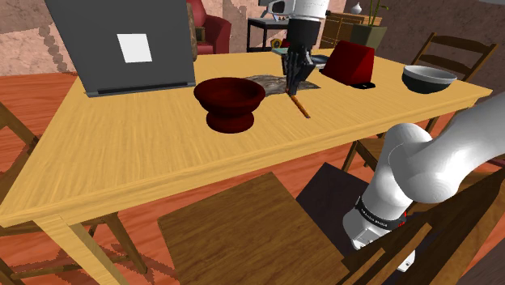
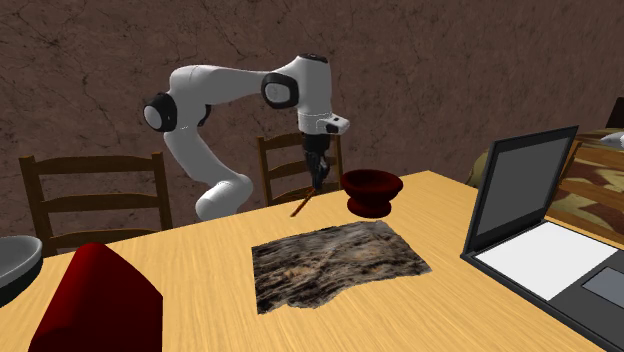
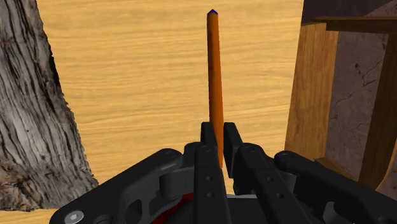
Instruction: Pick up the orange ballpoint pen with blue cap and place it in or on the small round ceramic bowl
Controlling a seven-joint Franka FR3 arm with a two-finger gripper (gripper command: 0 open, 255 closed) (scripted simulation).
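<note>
The desk (image 1: 146, 154) carries two bowls. The dark red bowl (image 1: 229, 101) stands near the middle, and a grey bowl (image 1: 429, 78) sits well apart at the far right corner in the shoulder view. I take the red one to be the goal because it is close to the work, but neither plainly reads as ceramic, so that is a judgement. Both look empty, so the placing is not yet done.

The hand (image 3: 216, 130) hangs over the desk just right of the red bowl in the shoulder view, above the near edge of a mottled mat (image 2: 335, 262). It is clenched on the pen (image 3: 214, 76), whose upper end is pinched between the fingers while the orange shaft slants down toward the desk. The grasp looks made. Left to do are the lift, the short carry left to the bowl and the release.

Whether the pen's low end touches the desk or hangs just clear is hard to tell. The blue cap shows only as a dark speck at that end. The gripped end is hidden by the fingers.
</note>
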